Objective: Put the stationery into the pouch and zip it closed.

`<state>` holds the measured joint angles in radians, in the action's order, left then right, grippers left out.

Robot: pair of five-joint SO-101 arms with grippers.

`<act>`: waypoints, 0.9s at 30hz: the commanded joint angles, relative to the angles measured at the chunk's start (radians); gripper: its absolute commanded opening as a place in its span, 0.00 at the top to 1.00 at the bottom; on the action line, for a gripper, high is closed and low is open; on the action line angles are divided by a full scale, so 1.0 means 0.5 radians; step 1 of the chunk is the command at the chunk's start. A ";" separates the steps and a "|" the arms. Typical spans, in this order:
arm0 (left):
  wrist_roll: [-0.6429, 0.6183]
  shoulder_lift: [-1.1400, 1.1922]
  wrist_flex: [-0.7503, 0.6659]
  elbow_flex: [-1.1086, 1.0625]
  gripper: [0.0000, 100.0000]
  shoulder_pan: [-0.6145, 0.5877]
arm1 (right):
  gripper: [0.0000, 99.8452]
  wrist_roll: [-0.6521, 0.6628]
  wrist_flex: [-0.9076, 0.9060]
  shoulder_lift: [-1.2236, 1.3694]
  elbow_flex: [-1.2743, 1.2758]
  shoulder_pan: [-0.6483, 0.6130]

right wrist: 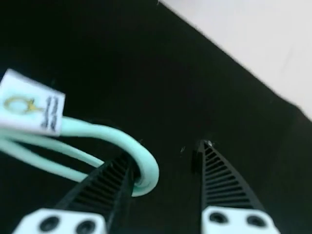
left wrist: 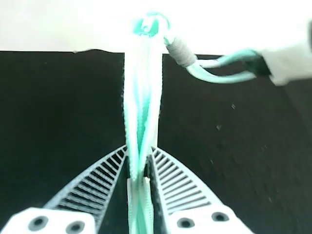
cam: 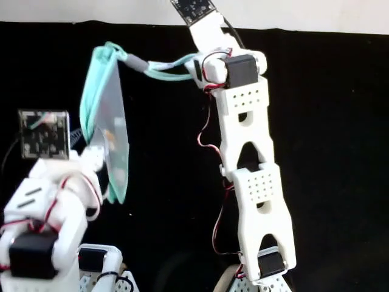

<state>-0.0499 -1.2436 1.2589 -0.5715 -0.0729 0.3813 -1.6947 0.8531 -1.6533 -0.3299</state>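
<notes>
The mint-green pouch (cam: 109,134) with a clear side hangs upright above the black table. My left gripper (cam: 100,161) holds its lower edge; in the left wrist view the pouch (left wrist: 141,112) rises edge-on from the left gripper (left wrist: 141,181), which is shut on it. A mint cord loop (cam: 167,70) runs from the pouch's top corner to my right gripper (cam: 196,67). In the right wrist view the cord loop (right wrist: 117,141) is hooked round one finger (right wrist: 114,183) of the open right gripper (right wrist: 165,153). A white label (right wrist: 31,107) hangs on the cord.
Black cloth (cam: 328,121) covers the table, with a pale strip (cam: 292,15) along its far edge. A square camera board (cam: 42,134) sits on the left arm. The right arm's white links (cam: 258,182) stretch from the near edge toward the far edge.
</notes>
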 commanded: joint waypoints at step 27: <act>0.021 1.211 -0.804 0.014 0.99 -0.011 | 0.76 -0.436 -0.143 -0.140 -0.201 -0.078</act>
<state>0.0207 -0.7188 0.8646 -0.5654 -0.1588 0.1772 -1.7484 0.8531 -1.6533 -0.3698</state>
